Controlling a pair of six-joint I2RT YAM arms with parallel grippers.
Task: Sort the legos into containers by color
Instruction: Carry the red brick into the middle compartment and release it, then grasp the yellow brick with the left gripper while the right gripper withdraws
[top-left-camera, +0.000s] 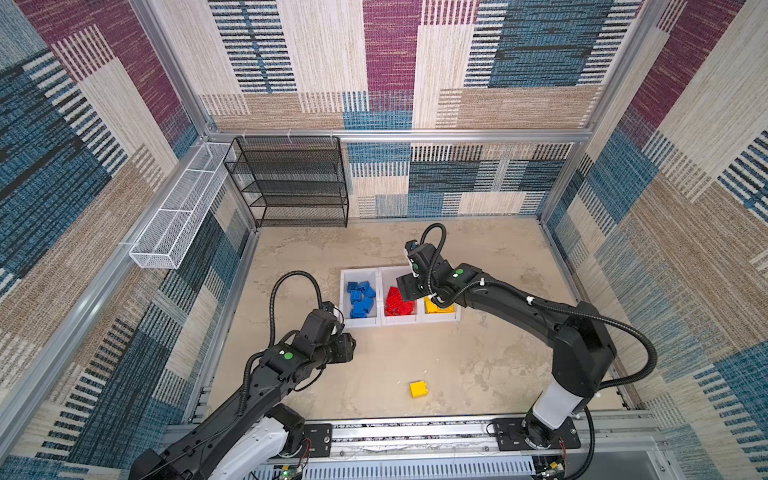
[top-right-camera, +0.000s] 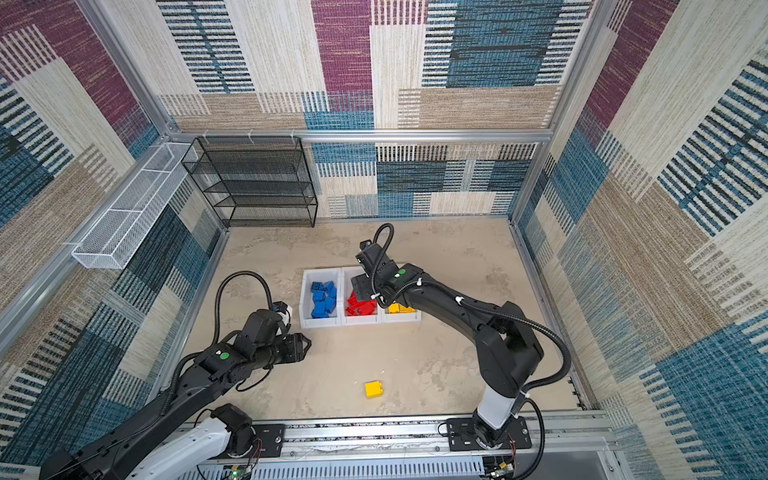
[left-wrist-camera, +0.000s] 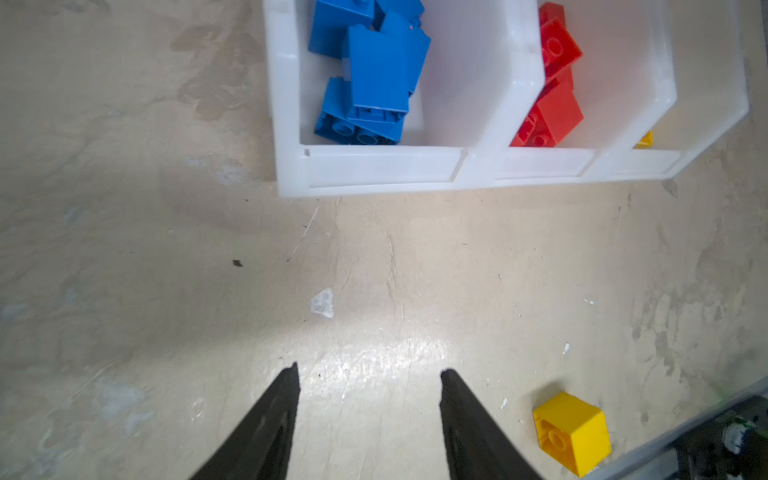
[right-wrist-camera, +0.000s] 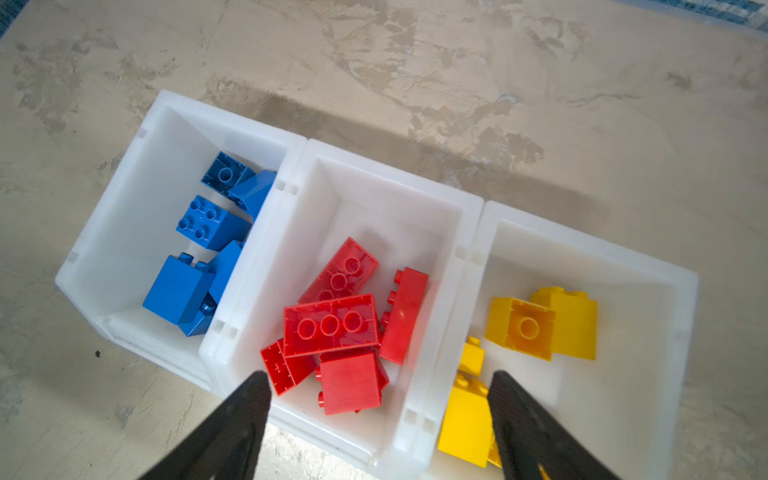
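Observation:
Three joined white containers (top-left-camera: 359, 323) stand mid-table. They hold blue legos (right-wrist-camera: 178, 291), red legos (right-wrist-camera: 330, 324) and yellow legos (right-wrist-camera: 540, 324), one colour per bin. My right gripper (right-wrist-camera: 379, 376) hovers open above the near end of the red bin, holding nothing; in a top view the right gripper (top-left-camera: 409, 289) covers part of that bin. A loose yellow lego (top-left-camera: 418, 389) lies on the table near the front edge. My left gripper (left-wrist-camera: 370, 370) is open and empty over bare table, in front of the blue bin, with the loose yellow lego (left-wrist-camera: 571, 432) off to its side.
A black mesh shelf rack (top-left-camera: 286, 183) stands against the back wall at the left. A long white wire basket (top-left-camera: 178, 212) hangs along the left wall. A metal rail (top-left-camera: 415, 432) carrying both arm bases runs along the front edge.

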